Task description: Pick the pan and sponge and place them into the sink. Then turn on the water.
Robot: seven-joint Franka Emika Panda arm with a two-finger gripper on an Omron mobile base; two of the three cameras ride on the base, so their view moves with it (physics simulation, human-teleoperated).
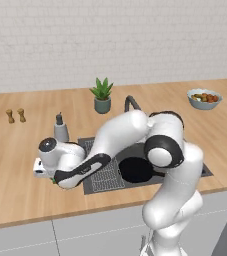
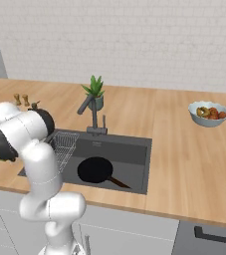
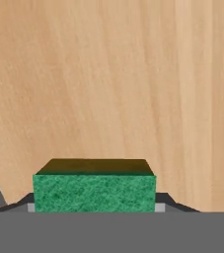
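The green sponge (image 3: 94, 190) sits between my fingertips, which press on its two sides; my gripper (image 3: 94, 207) is shut on it over bare wooden counter. In the left base view my hand (image 1: 41, 167) hangs low over the counter just left of the sink (image 1: 201, 170), with a speck of the green sponge (image 1: 52, 180) under it. The black pan (image 1: 135, 170) lies flat inside the dark basin, handle pointing right. From the right side the pan (image 2: 94, 169) rests on the sink (image 2: 132, 152) floor. No water falls from the faucet (image 2: 87, 107).
A wire rack (image 2: 62, 147) fills the sink's left part. A grey soap dispenser (image 1: 60, 129) stands behind my hand. A potted plant (image 1: 102, 95) is behind the faucet (image 1: 130, 102), two small shakers (image 1: 15, 116) at far left, a fruit bowl (image 1: 204, 98) at far right.
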